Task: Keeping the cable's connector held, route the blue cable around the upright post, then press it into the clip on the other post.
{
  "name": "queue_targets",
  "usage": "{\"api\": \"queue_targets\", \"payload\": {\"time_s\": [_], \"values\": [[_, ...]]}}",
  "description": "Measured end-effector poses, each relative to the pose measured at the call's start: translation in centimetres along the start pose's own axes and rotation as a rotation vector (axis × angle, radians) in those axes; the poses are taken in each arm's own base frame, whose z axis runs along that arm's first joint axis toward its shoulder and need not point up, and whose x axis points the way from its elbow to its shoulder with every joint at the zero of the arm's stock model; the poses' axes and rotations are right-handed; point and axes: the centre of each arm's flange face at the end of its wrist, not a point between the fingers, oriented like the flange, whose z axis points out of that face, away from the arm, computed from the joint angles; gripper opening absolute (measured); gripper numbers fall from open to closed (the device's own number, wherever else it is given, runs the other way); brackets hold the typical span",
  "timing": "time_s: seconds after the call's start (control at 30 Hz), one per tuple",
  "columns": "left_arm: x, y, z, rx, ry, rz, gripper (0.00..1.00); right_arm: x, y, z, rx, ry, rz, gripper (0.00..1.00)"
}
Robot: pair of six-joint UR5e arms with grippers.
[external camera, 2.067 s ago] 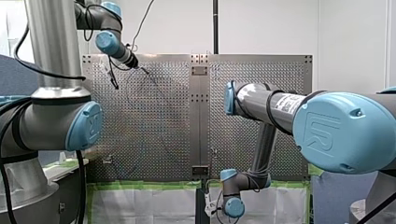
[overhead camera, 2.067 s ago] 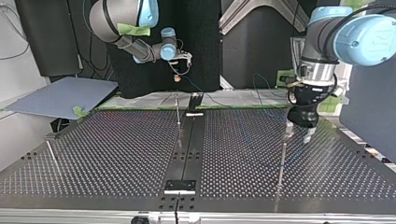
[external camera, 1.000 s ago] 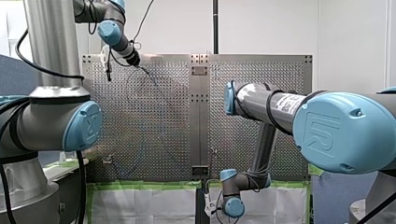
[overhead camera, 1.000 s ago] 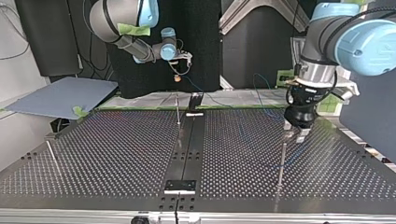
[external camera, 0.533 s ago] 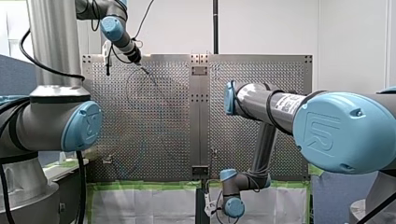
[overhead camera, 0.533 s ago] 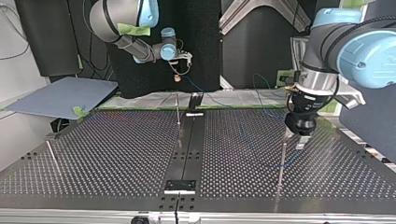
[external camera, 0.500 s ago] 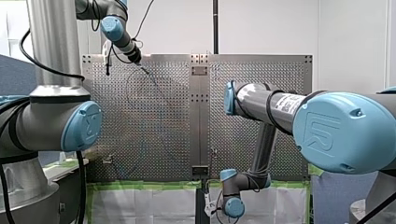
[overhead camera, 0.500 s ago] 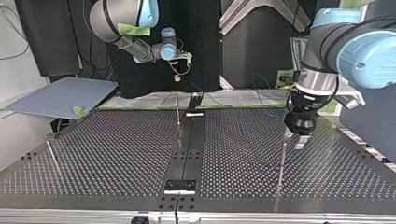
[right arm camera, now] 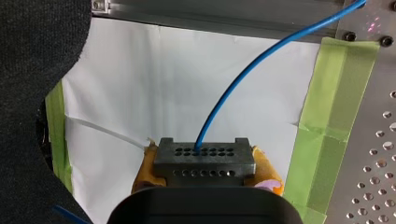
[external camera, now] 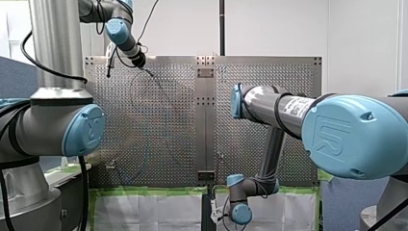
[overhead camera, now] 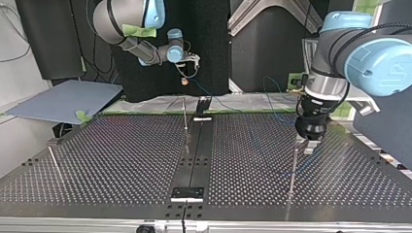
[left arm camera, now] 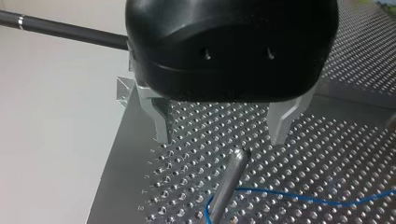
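My right claw (right arm camera: 205, 171) is shut tight on the connector (right arm camera: 204, 156). Its yellow pads (right arm camera: 267, 171) squeeze it from both sides. The claw hangs past the edge of the table (overhead camera: 121, 155), over some white paper (right arm camera: 140, 93). The blue cable (right arm camera: 243, 79) comes out of the connector and runs onto the table.

My left claw (left arm camera: 220, 138) is wide open and holds nothing. Its metal fingers (left arm camera: 161, 119) hang just above the tip of the upright post (left arm camera: 229, 179). Down near the foot of that post the cable bends close against it and then runs off to one side.

So I think the first part is done, or nearly done: the cable looks like it goes round the post. Pressing it into the clip is not done yet.

In the top view two more posts stand on the table, a middle post (overhead camera: 185, 114) and a left post (overhead camera: 52, 158). They are too small for me to tell which one has the clip.

I see no boxes or bowls here to look into.
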Motion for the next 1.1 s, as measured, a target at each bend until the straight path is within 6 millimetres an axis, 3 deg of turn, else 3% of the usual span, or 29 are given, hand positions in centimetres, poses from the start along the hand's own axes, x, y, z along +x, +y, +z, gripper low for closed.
{"api": "queue_targets", "payload": {"time_s": [1.1], "values": [[-0.04,0.48,-0.05,-0.058,-0.003,0.044,0.99,-0.02,-0.06,-0.03,0.002,-0.001,0.001,0.00]]}}
